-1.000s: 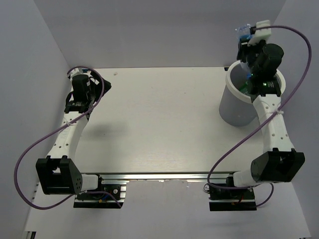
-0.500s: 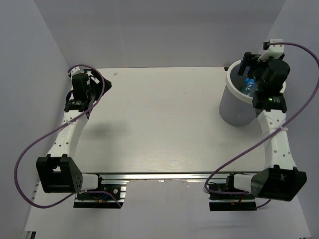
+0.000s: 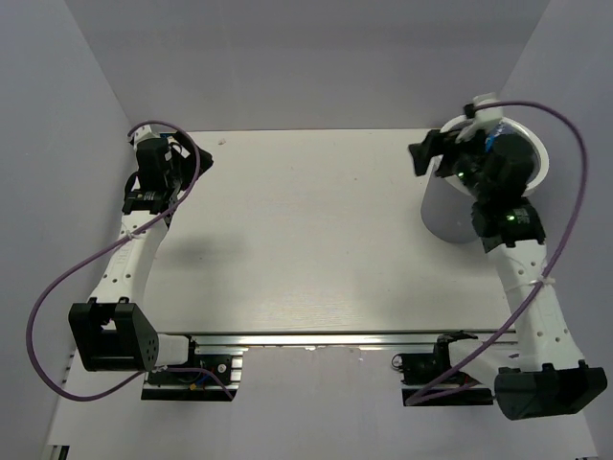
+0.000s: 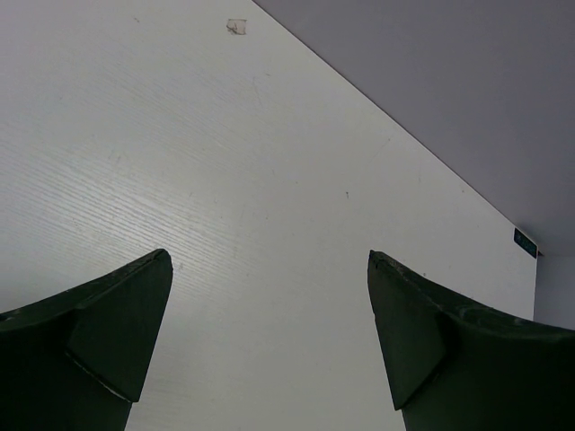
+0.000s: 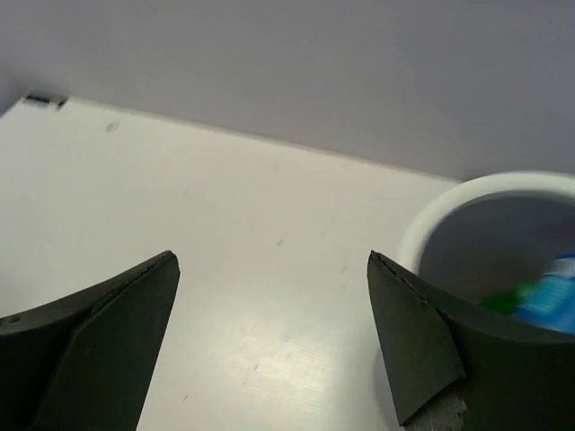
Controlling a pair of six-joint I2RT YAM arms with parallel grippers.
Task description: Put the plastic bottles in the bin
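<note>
Bin: holds bottles; task seemingly done. Right fingers: apart, empty, beside it. Left fingers: apart over tabletop.

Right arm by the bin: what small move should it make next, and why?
Probably lift away from the bin and back over the table. The right fingers stand open with nothing between them, and a blue-labelled bottle and a green bottle lie inside the bin, so this drop looks done.

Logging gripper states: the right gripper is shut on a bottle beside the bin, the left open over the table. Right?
No: the right wrist view shows the right gripper open and empty beside the bin. The left gripper is open over the table.
</note>
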